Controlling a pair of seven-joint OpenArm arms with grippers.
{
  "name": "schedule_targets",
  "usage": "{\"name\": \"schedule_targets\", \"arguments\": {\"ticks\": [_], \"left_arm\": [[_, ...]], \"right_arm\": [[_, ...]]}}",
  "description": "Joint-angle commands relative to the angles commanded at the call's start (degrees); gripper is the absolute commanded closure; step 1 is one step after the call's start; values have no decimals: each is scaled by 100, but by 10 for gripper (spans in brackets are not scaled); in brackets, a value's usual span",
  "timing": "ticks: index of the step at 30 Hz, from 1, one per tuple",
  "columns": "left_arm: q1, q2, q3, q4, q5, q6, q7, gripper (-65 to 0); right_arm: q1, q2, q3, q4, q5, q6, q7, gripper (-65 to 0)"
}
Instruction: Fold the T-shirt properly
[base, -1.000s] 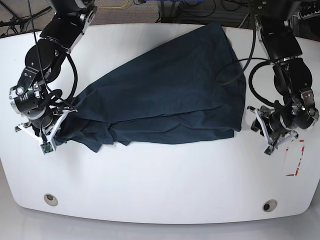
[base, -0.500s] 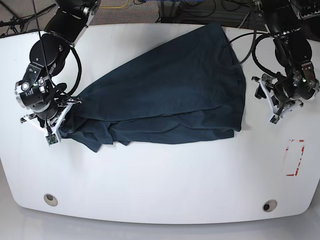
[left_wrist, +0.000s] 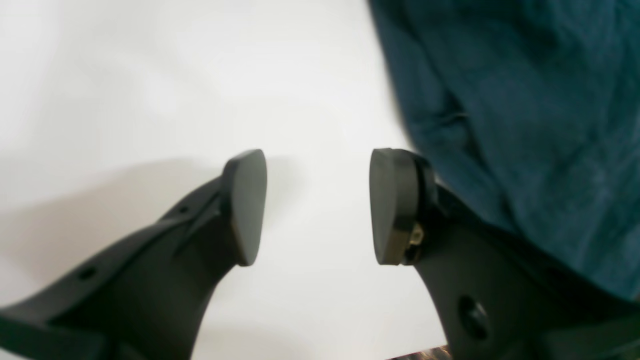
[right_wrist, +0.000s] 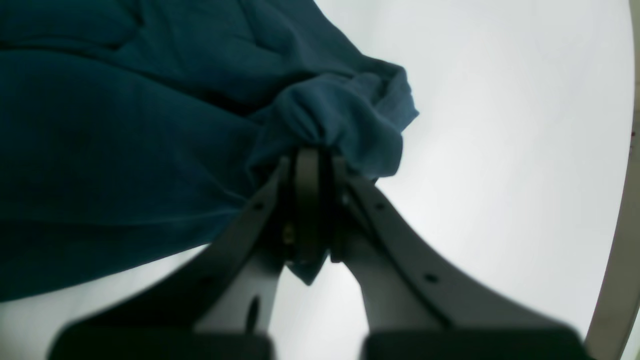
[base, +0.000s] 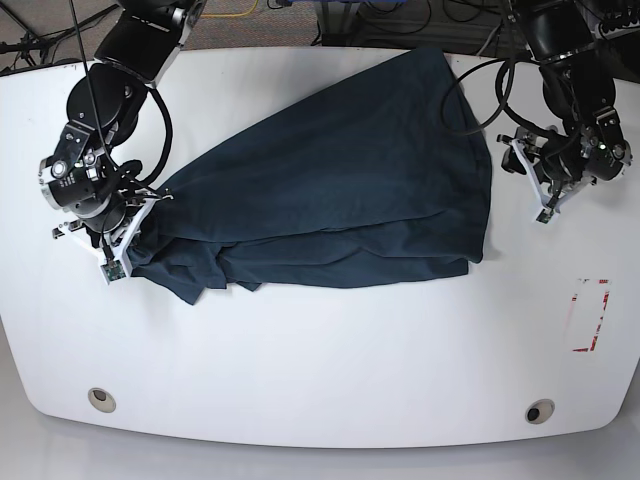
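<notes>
Pinching a bunched fold of the T-shirt (right_wrist: 150, 125) in my right gripper (right_wrist: 307, 200), jaws closed tight on the cloth with a small tuft poking out past them; in the base view that grip sits at the left edge of the frame, right gripper (base: 115, 235) at the garment's narrow end. My left gripper (left_wrist: 317, 205) stands wide open with nothing between the pads, hovering over bare table (left_wrist: 150, 75) just beside the shirt's edge at the right of that frame. The T-shirt (base: 350, 190) lies spread across the middle of the white table (base: 320, 370), running from upper right down to lower left, doubled over itself along its lower margin. I judge it light, limp and wrinkly: it will sag and drag rather than hold shape, so a seam, hem or corner is the place to grip, not the loose middle. Around it: a red-marked patch (base: 588, 315) at lower right, two round insets (base: 100, 398) near the front edge, cables beyond the far edge. Nothing stands between my left gripper (base: 545, 185) and the cloth.
</notes>
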Motion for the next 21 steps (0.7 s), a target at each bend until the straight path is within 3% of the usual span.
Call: {"name": "schedule_targets", "arguments": {"ticks": [12, 21], "left_arm": [[-114, 536, 0, -352, 0, 0, -141, -311], [-273, 598, 9, -1231, -352, 0, -466, -310]], "right_arm": [[9, 0, 0, 0, 0, 0, 0, 0], [0, 0, 0, 0, 0, 0, 0, 0]]}}
